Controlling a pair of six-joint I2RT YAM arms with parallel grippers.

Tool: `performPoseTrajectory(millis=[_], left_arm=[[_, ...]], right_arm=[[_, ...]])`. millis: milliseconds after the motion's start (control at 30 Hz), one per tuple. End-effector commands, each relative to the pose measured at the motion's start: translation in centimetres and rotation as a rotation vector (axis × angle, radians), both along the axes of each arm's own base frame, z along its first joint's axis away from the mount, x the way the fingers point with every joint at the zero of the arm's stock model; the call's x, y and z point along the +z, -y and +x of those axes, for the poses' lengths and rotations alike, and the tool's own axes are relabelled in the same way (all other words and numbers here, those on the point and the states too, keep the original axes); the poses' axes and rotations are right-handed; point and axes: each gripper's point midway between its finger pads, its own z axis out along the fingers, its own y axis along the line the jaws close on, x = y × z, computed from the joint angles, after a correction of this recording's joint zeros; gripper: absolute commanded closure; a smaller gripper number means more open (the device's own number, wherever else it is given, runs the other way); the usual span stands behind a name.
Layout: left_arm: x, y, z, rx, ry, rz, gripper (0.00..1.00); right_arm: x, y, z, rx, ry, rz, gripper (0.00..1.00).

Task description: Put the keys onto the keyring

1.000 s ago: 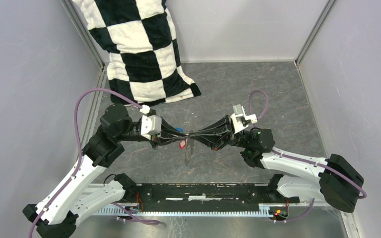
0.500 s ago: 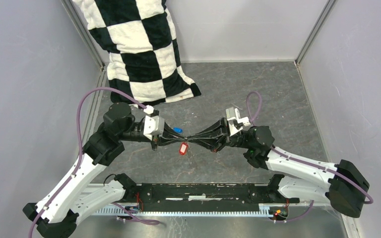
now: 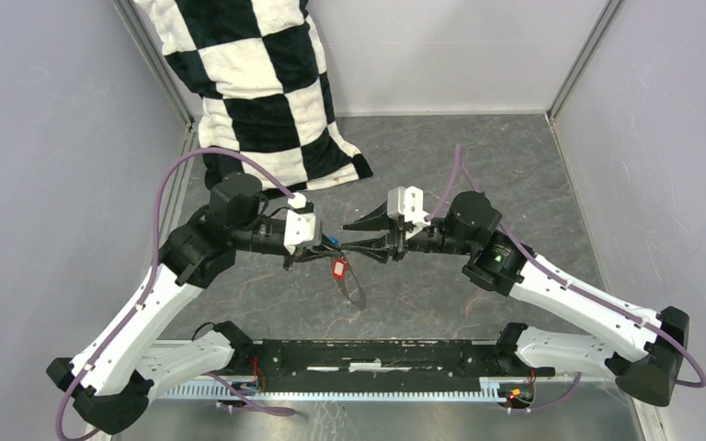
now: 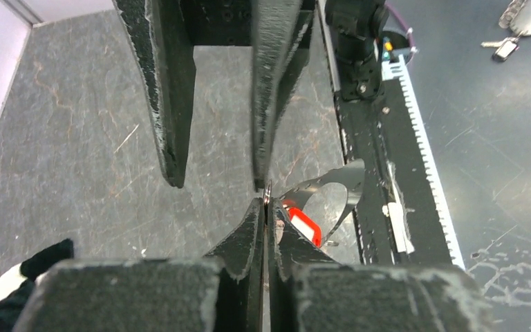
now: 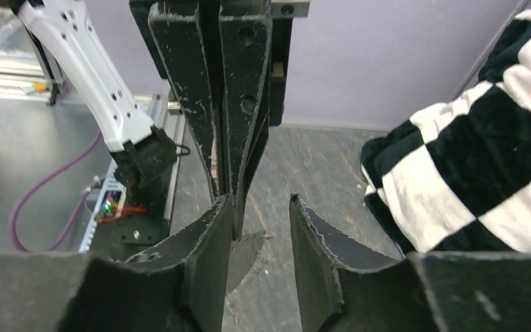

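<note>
In the middle of the top view, the left gripper (image 4: 266, 207) has its jaws closed on the keyring (image 3: 357, 292), with the red key (image 3: 338, 267) just beside the hoop. The right gripper (image 5: 259, 205) jaws stand apart.

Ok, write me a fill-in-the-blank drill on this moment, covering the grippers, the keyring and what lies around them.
1. The left gripper is ___ on the keyring.
2. The fingers of the right gripper stand ___, gripping nothing.
3. The key hanging just under the left gripper has a ___ plastic head.
4. The checkered cloth in the far left corner is black and ___.

Missing words: shut; apart; red; white
</note>
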Motion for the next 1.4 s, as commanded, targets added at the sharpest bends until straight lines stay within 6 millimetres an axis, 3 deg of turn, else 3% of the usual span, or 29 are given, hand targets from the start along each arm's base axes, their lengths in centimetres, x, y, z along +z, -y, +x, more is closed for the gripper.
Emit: performPoseTrajectory(millis=[0, 133, 267, 433, 700, 933, 1133, 1233, 1367], left_arm=[[0.5, -0.4, 1.3, 0.011, 0.127, 0.059, 0.98], [0.0, -0.4, 2.7, 0.070, 0.112, 0.094, 0.98], [-0.7, -0.3, 4.6, 0.169, 0.075, 0.117, 0.98], [-1.3, -0.5, 6.9, 0.286, 0.048, 0.152, 0.98], [-1.5, -0.7, 9.4, 0.412, 0.012, 0.183, 0.98], [-0.6, -0.2, 9.7, 0.447, -0.042, 0.149, 0.98], [0.6, -0.2, 9.3, 0.452, -0.064, 0.121, 0.98], [0.8, -0.3, 9.1, 0.458, -0.080, 0.110, 0.98], [-0.2, -0.4, 8.5, 0.449, -0.113, 0.138, 0.98]], right_arm=[[-2.5, 0.8, 0.5, -0.036, 0.014, -0.128, 0.54], [-3.5, 1.9, 0.5, -0.088, -0.026, -0.104, 0.32], [-4.4, 2.2, 0.7, -0.133, -0.156, -0.052, 0.02], [-6.0, 1.5, 1.1, -0.168, -0.288, -0.023, 0.05], [-8.7, -0.5, 1.9, -0.285, -0.341, -0.062, 0.07], [-11.6, -0.4, 4.3, -0.467, -0.303, -0.074, 0.29], [-13.0, -0.3, 5.4, -0.517, -0.242, -0.125, 0.62], [-13.2, 0.3, 5.5, -0.531, -0.229, -0.113, 0.74], [-11.8, 1.7, 5.3, -0.545, -0.180, -0.070, 0.95]])
